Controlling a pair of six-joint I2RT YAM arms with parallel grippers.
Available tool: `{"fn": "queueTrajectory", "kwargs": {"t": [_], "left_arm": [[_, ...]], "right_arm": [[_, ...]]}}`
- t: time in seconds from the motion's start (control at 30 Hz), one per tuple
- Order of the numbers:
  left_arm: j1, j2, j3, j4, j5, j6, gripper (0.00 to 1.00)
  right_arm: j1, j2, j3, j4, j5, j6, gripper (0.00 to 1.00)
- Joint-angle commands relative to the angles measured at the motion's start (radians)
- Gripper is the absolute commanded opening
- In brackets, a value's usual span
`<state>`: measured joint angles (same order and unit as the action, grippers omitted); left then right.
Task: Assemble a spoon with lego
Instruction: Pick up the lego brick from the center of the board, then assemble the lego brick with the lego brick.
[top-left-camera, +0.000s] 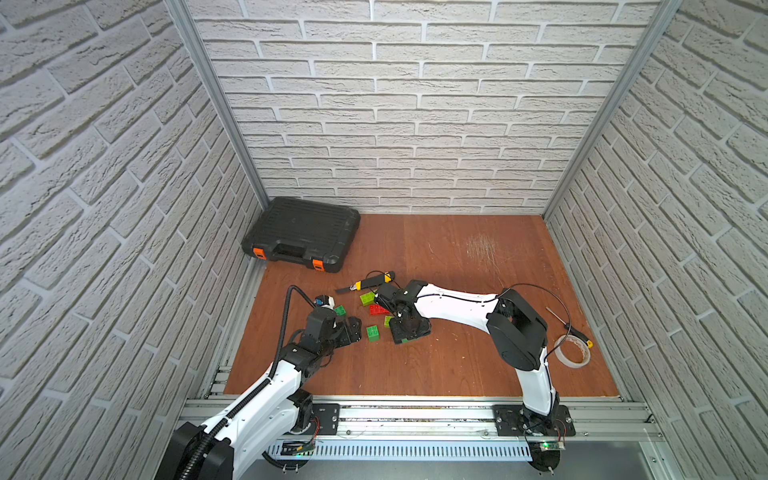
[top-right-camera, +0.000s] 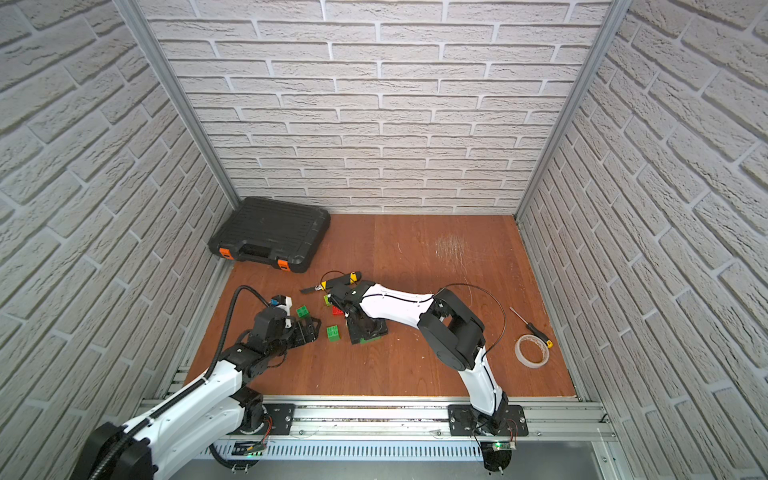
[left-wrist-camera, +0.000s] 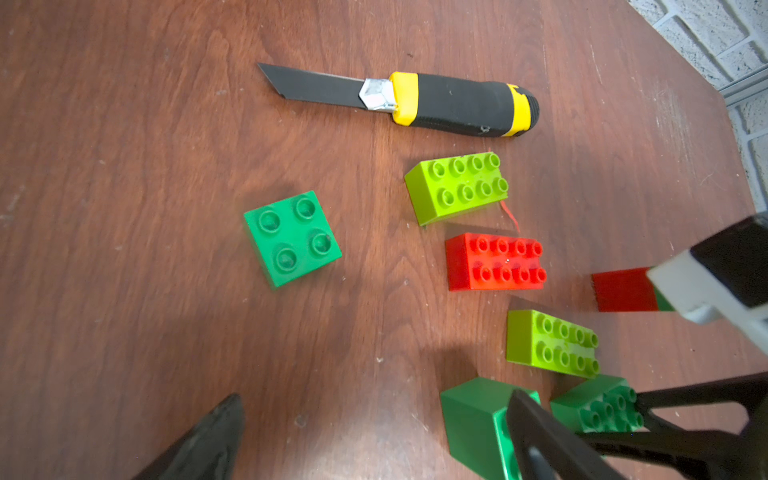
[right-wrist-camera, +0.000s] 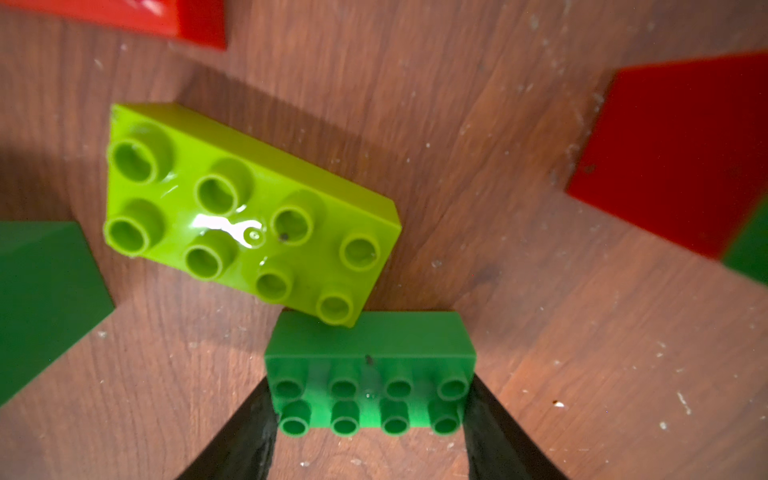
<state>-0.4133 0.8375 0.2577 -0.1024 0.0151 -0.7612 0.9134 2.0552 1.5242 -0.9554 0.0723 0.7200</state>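
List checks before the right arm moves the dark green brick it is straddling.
1. Right end effector straddles the dark green brick across its short ends: ok.
2. Grip firmly closed: cannot tell.
3. Lime brick clear of the dark green brick: cannot tell; its corner overlaps it in the right wrist view.
4. Left end effector open, holding nothing: ok.
5. Utility knife blade retracted: not ok, blade out.

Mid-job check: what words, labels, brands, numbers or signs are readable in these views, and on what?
No text is readable in any view.
lime brick and dark green brick: studs and sides show no lettering.
utility knife: small pale mark on the handle, too small to read.
black case, tape roll: nothing legible at this size.
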Motion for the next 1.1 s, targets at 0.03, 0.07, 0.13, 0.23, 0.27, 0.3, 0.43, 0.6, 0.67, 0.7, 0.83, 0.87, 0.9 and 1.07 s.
{"fn": "queueTrajectory", "kwargs": {"t": [0.03,0.07,0.13,0.23,0.27,0.3,0.43,0.6,0.67,0.7,0.83,0.87,0.9,1.07], "left_arm": [[0.005,-0.022,0.008,0.013,0.017,0.021,0.98],[0.005,-0.027,0.012,0.013,0.020,0.028,0.98],[0.006,-0.031,0.021,0.018,0.025,0.040,0.98],[0.006,-0.015,0.031,0.055,0.046,0.051,0.98],[0.006,-0.003,0.036,0.071,0.059,0.055,0.98],[0.005,0.008,0.041,0.085,0.068,0.057,0.98],[0.004,0.062,0.072,0.127,0.100,0.075,0.98],[0.004,0.106,0.098,0.142,0.105,0.085,0.98],[0.005,0.117,0.100,0.151,0.109,0.083,0.98],[0.004,0.122,0.101,0.152,0.109,0.083,0.98],[0.005,0.130,0.096,0.153,0.108,0.082,0.98],[0.005,0.130,0.095,0.154,0.105,0.081,0.98],[0.004,0.133,0.094,0.156,0.105,0.079,0.98],[0.004,0.156,0.092,0.170,0.107,0.076,0.98]], "right_arm": [[-0.002,-0.104,0.027,-0.070,0.021,-0.007,0.50],[-0.005,-0.137,0.033,-0.084,0.018,-0.011,0.50],[-0.014,-0.189,0.050,-0.118,0.016,-0.017,0.49],[-0.046,-0.244,0.077,-0.159,0.001,-0.040,0.49],[-0.064,-0.254,0.089,-0.173,-0.007,-0.053,0.49],[-0.080,-0.259,0.099,-0.184,-0.010,-0.063,0.49],[-0.151,-0.247,0.160,-0.218,-0.036,-0.123,0.49],[-0.215,-0.189,0.207,-0.231,-0.071,-0.185,0.49],[-0.233,-0.167,0.223,-0.228,-0.085,-0.203,0.49],[-0.236,-0.157,0.231,-0.233,-0.090,-0.211,0.49],[-0.250,-0.119,0.248,-0.240,-0.102,-0.234,0.49],[-0.253,-0.115,0.245,-0.238,-0.104,-0.238,0.49],[-0.257,-0.111,0.245,-0.238,-0.104,-0.241,0.49],[-0.268,-0.099,0.249,-0.241,-0.101,-0.251,0.49]]}}
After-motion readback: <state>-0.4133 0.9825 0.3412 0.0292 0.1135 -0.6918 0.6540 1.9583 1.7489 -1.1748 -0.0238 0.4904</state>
